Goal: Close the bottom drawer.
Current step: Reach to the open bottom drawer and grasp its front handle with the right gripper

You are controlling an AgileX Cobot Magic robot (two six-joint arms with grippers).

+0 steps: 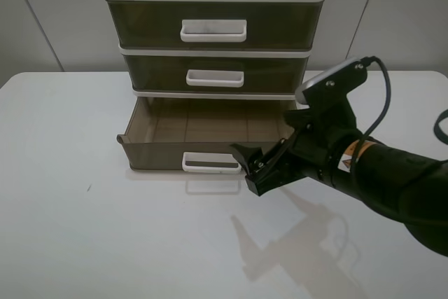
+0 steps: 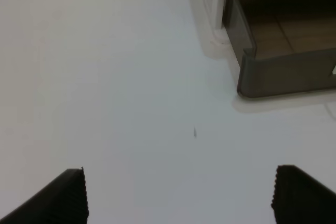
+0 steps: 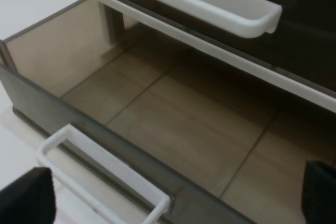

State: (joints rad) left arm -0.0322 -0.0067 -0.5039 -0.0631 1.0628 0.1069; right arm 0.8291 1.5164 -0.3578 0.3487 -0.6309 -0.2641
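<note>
Bottom drawer (image 1: 168,152) stands pulled out on the worktop (image 1: 84,243), its front panel directly ahead of the right gripper (image 1: 249,169). That gripper is spread wide and holds nothing. Contact with the handle (image 1: 207,169): cannot tell. The gripper hides the drawer's right front corner. Left gripper (image 2: 181,195) is wide and empty; one drawer corner lies well ahead of it, cut off by the frame. Count: three drawers, three handles, two drawers shut.
</note>
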